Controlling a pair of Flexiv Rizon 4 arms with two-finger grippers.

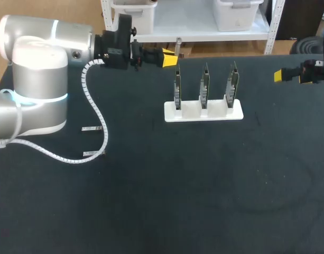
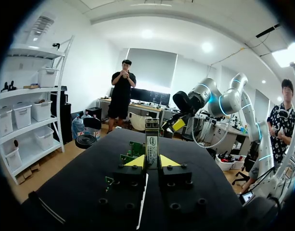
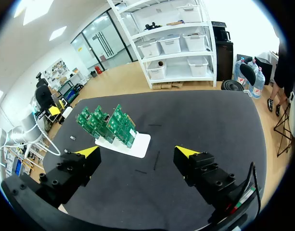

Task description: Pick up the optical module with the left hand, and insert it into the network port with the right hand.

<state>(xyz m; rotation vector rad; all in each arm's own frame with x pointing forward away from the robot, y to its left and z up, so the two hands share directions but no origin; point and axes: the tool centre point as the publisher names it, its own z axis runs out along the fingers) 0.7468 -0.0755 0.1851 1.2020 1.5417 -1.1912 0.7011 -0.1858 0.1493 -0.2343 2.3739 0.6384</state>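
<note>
Closest and biggest is my left arm (image 1: 35,79), whose silver joints fill the far left of the black table (image 1: 204,211). At the far middle stands a white holder (image 1: 203,112) with three green circuit boards (image 1: 204,84) upright in a row. The network port is presumably on one of them, though I cannot make it out.

The pick-up looks done. The left gripper (image 2: 152,162) is clamped on the optical module (image 2: 152,139), with a yellow tip pressing each side. The module sticks out past the tips, off the table and higher than the boards. The handover to the other arm and the insertion are left to do.

The right gripper (image 3: 137,153) hangs at the far right, well apart from the holder, spread wide and holding nothing. Two small silver pieces (image 1: 91,128) lie near the left arm, too small to identify.
</note>
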